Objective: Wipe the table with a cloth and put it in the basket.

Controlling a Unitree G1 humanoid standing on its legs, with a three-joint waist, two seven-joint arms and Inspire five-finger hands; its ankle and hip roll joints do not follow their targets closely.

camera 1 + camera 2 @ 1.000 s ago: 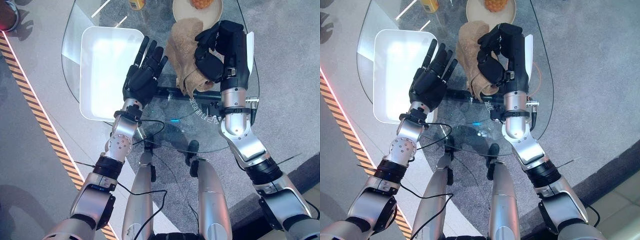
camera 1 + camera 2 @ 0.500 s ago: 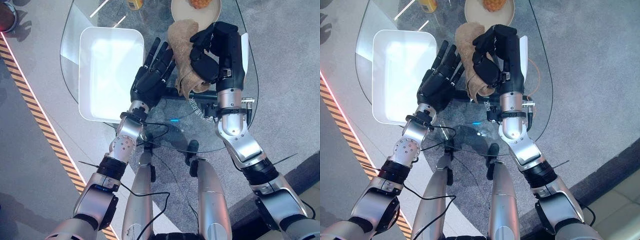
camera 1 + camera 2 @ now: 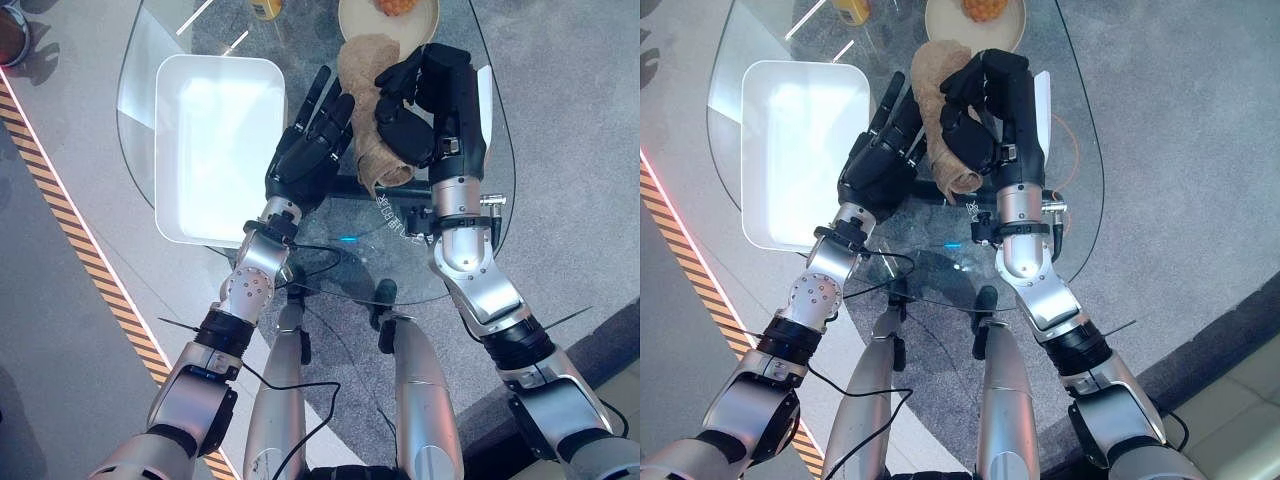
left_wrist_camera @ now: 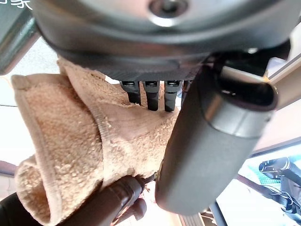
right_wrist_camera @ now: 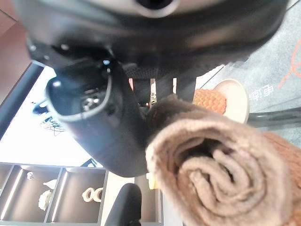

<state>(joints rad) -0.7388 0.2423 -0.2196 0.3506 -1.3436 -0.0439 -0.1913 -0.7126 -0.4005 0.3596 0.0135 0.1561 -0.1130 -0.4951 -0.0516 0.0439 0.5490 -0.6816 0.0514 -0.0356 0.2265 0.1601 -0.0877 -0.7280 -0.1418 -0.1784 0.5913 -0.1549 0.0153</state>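
A tan terry cloth hangs bunched above the glass table, with my right hand shut on it. The right wrist view has the cloth rolled up against the thumb. My left hand is open, its straight fingers reaching the cloth's left side. In the left wrist view the cloth lies just past its fingers and thumb. The white rectangular basket sits empty on the table's left part, beside the left hand.
A cream plate with orange food stands at the table's far edge, just beyond the cloth. A yellow object is at the far left of it. Orange-black striped tape runs along the floor on the left.
My left hand has moved right, away from the basket's edge, until its fingers reach the cloth. The right hand has drifted slightly left, still holding the cloth.
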